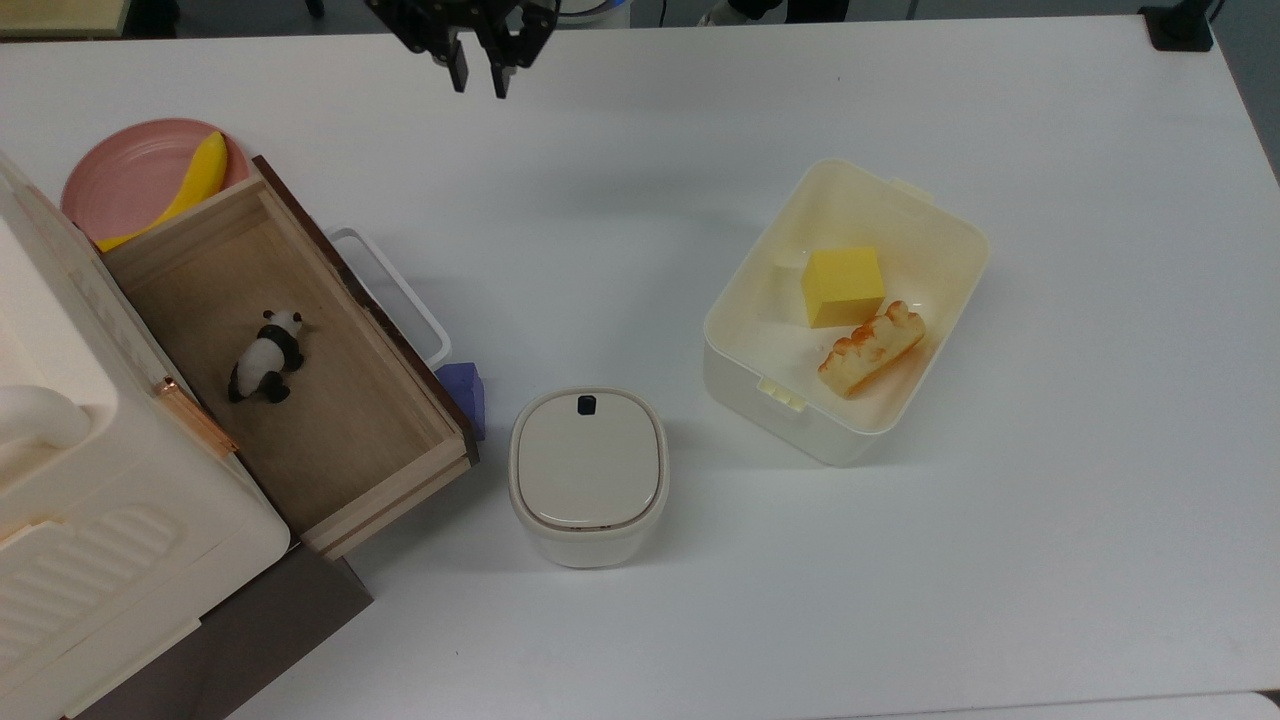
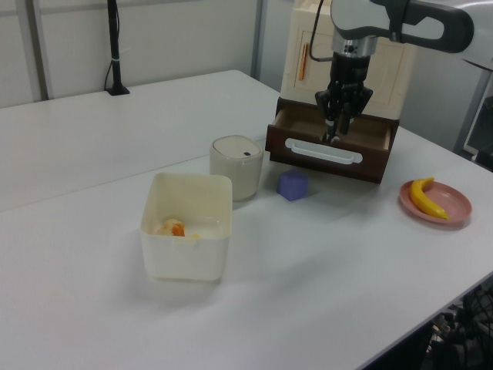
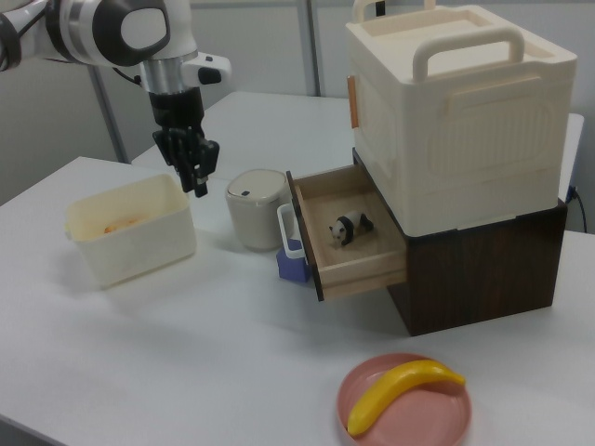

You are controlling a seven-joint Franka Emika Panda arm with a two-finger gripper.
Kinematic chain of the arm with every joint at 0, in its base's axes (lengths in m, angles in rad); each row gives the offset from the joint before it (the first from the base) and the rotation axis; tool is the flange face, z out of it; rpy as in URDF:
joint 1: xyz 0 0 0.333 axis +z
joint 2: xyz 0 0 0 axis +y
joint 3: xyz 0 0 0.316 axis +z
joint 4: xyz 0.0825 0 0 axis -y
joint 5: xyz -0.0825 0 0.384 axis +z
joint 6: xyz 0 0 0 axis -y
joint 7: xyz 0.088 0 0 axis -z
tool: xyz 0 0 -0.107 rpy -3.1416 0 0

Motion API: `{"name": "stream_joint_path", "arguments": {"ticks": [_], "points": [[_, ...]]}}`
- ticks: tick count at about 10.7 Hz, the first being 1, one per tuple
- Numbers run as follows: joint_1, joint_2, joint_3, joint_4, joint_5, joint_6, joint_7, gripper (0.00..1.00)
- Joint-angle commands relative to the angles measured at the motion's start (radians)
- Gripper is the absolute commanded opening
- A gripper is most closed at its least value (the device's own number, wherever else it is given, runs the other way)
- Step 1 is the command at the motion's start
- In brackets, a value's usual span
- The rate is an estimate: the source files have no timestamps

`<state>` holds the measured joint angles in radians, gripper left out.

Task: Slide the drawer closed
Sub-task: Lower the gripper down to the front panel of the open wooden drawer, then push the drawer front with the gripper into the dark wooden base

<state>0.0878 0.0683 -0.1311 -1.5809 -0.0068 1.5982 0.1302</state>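
Light-wood rectangular drawer with dark brown front panel and white loop handle: pulled well out of the dark brown cabinet base, near the top view's left edge of the white bench. Inside, on the drawer floor: small black-and-white panda figurine, lying towards the cabinet side. Stacked on the cabinet base: large cream plastic case with top carry handles. Black two-finger gripper on the Panda arm: raised above the bench near its far edge in the top view, well apart from the drawer; fingers drawn close together with a narrow gap between them, nothing held. In the left view, gripper seen hanging in front of the open drawer. Touching or just beside the drawer's front panel, near the handle's end: small purple block. Just beside the purple block, towards the bench centre: cream rounded-square lidded container with a small dark button on the lid. To the top view's right of it: open cream plastic bin containing a yellow cube and a golden-brown bread-like piece, touching each other. Near the top view's upper left corner of the bench, just beside the drawer: round pink plate carrying a yellow banana.
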Motion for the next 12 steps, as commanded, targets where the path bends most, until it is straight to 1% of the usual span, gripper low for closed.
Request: {"name": "stream_joint_path", "arguments": {"ticks": [1, 2, 3, 4, 5, 6, 7, 9, 10, 11, 12], "points": [[0.013, -0.004, 0.027, -0.075, -0.007, 0.024, 0.326, 0.33], [0.013, -0.001, 0.03, -0.114, -0.013, 0.079, 0.467, 0.33], [0.013, 0.001, 0.03, -0.167, -0.025, 0.154, 0.579, 0.33], [0.009, 0.007, 0.03, -0.207, -0.045, 0.245, 0.629, 0.33], [0.0, 0.028, 0.027, -0.218, -0.047, 0.306, 0.67, 0.33], [-0.006, 0.068, 0.019, -0.217, -0.05, 0.371, 0.699, 0.27], [-0.017, 0.089, 0.012, -0.215, -0.061, 0.422, 0.715, 0.17], [-0.025, 0.134, -0.021, -0.209, -0.074, 0.526, 0.736, 0.0], [-0.042, 0.158, -0.028, -0.205, -0.074, 0.592, 0.738, 0.0], [-0.055, 0.192, -0.039, -0.176, -0.077, 0.623, 0.743, 0.0], [-0.062, 0.23, -0.044, -0.148, -0.097, 0.643, 0.744, 0.0]]}}
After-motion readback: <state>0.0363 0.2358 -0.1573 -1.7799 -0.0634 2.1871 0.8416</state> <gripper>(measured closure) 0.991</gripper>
